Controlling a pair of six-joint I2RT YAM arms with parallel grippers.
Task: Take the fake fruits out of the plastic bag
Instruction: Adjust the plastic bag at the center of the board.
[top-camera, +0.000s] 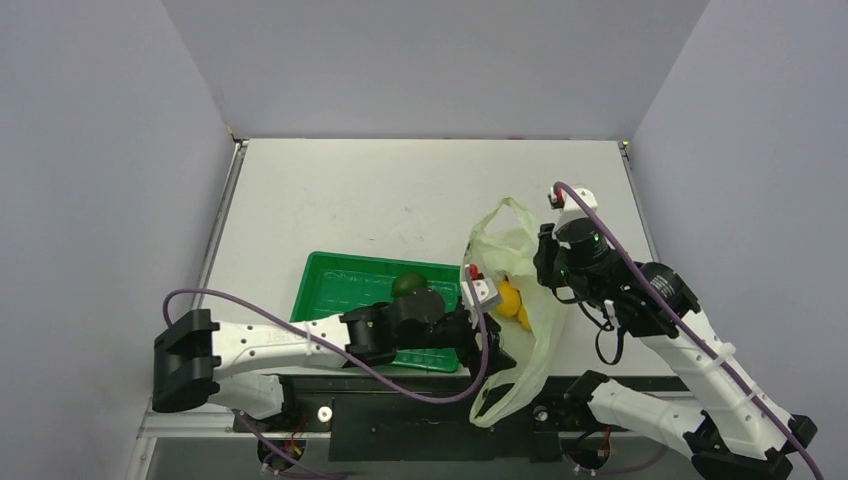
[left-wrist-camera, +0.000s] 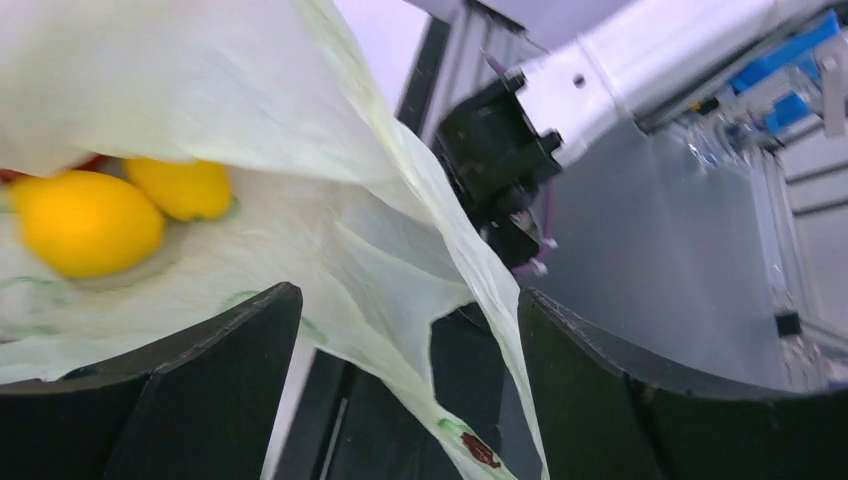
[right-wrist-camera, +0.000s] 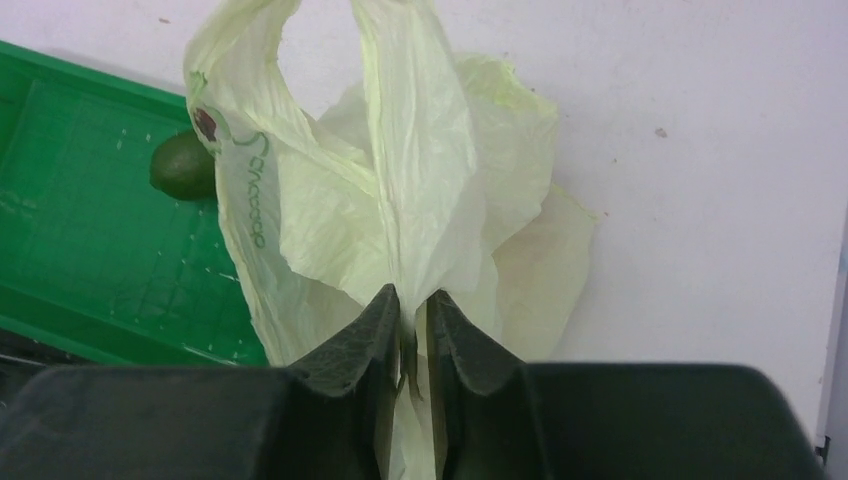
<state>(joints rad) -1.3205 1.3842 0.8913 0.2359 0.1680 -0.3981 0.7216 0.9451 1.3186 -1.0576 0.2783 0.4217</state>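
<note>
1. a white table (top-camera: 400, 190) sits between pale grey walls (top-camera: 100, 150). a green tray (top-camera: 330, 285) lies near its front edge, on the left.
2. the plastic bag (top-camera: 540, 320) lies just right of the tray, touching it. its long axis runs from the far side to the near side. one loop handle points away from the arms, and the other end droops over the table's near edge.
3. inside the bag, two yellow fruits (left-wrist-camera: 85, 220) lie side by side, seen through the opening in the left wrist view.
4. the tray holds one green fruit (top-camera: 408, 283) near its far right corner, close to the bag.
5. the left gripper (left-wrist-camera: 405, 300) is at the bag's left side by the opening. its jaws are wide apart, with loose film draped between them and nothing gripped.
6. the right gripper (right-wrist-camera: 412, 300) is on the bag's right side, pinched narrow on a strip of the bag.
</note>
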